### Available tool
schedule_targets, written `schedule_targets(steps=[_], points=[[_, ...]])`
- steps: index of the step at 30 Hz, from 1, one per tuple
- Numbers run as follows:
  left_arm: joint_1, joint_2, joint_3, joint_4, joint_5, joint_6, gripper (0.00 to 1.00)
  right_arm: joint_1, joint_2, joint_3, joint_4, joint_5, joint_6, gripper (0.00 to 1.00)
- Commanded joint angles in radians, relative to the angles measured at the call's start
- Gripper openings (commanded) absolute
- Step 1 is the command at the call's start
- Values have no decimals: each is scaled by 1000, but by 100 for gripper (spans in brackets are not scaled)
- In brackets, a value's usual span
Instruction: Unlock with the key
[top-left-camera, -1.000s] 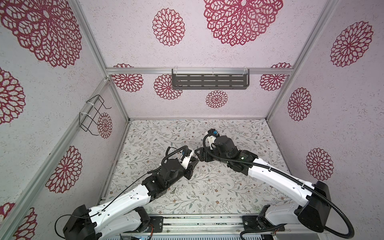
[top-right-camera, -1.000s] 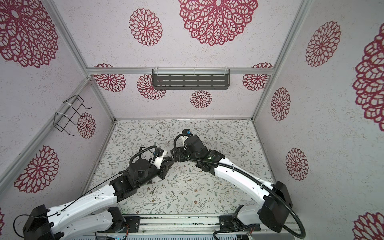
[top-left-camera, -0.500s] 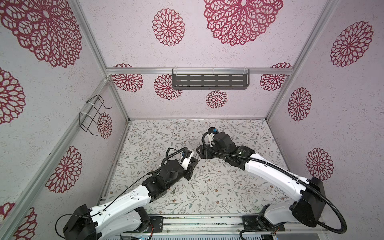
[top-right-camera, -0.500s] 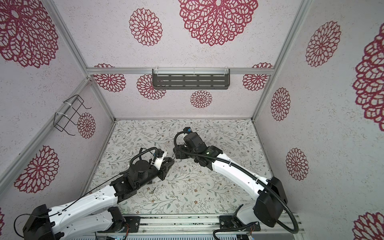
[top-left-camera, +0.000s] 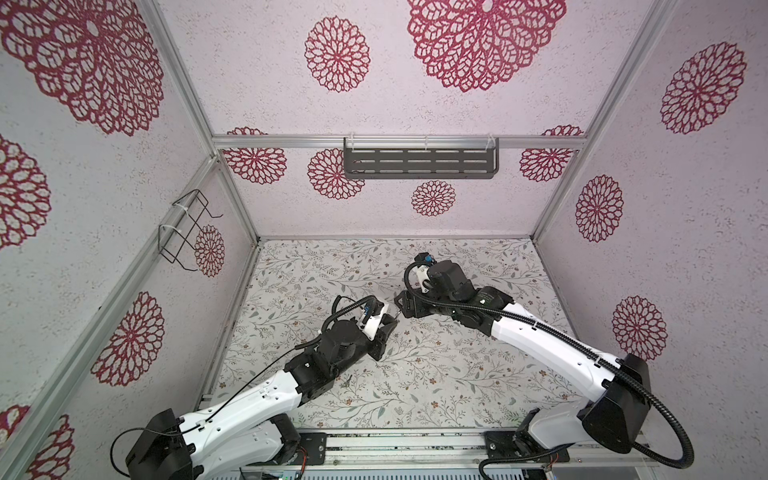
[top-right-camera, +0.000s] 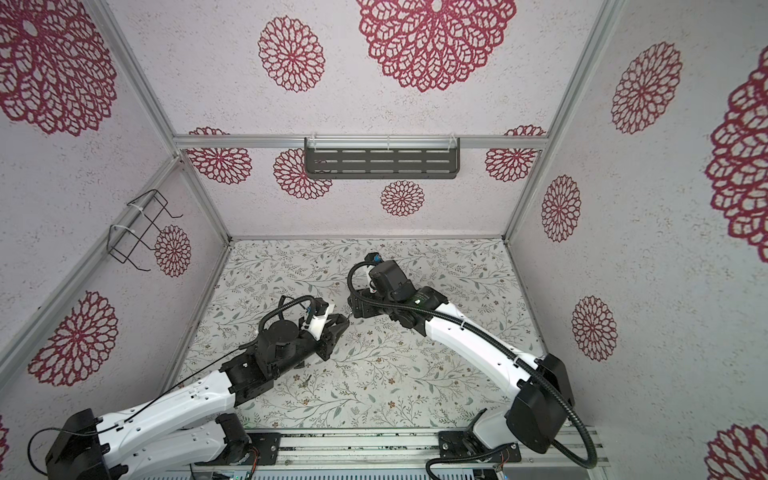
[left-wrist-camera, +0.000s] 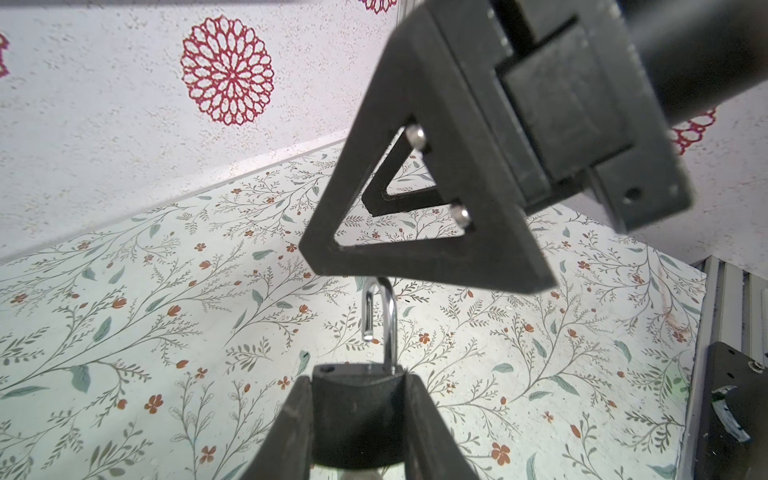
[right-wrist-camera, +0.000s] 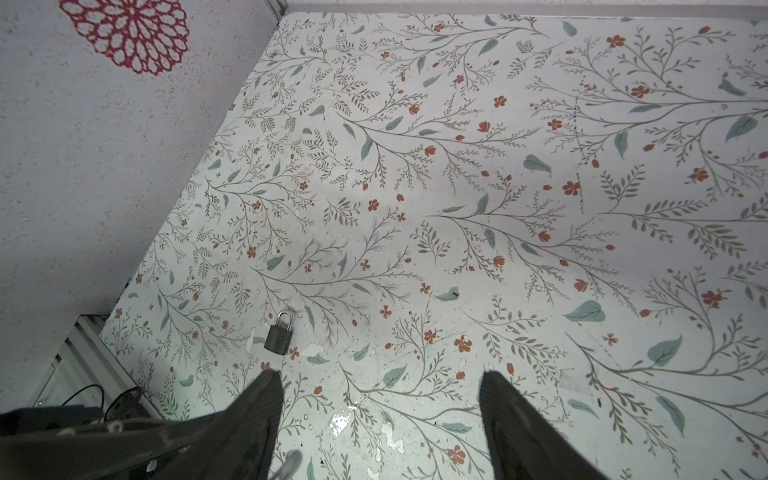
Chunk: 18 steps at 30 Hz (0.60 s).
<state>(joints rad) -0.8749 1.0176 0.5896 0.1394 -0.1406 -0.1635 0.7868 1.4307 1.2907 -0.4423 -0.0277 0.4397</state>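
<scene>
Left end effector (left-wrist-camera: 357, 380) clamped on black padlock (left-wrist-camera: 357, 411), above middle of tabletop (top-left-camera: 457, 374) | shackle (left-wrist-camera: 388, 316) sprung, one leg free: unlocking judged done | right end effector (right-wrist-camera: 380, 376), jaws wide and empty, has drawn back from the padlock | key not visible

Bright, even light is filling every view, casting only soft shadows. Small glare patches are glinting on the pale floral-patterned worktop (right-wrist-camera: 340, 422).
</scene>
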Motion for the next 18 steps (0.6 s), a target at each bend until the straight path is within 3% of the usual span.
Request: schedule_targets(steps=[1,7,15,18], points=[[-8,-25,-8,65,18,42,0,-21,0,29,-31,-42,-46,78],[-8,-30,-13,86,12,48,0,-47,-19,2,-44,-64,-57,78],[-8,-13,-10,116,15,53,0,-55,-95,-81,37,-198,-68,79],[-8,-10,-3,116,22,53,0,-56,-111,-86,19,-164,-77,79]])
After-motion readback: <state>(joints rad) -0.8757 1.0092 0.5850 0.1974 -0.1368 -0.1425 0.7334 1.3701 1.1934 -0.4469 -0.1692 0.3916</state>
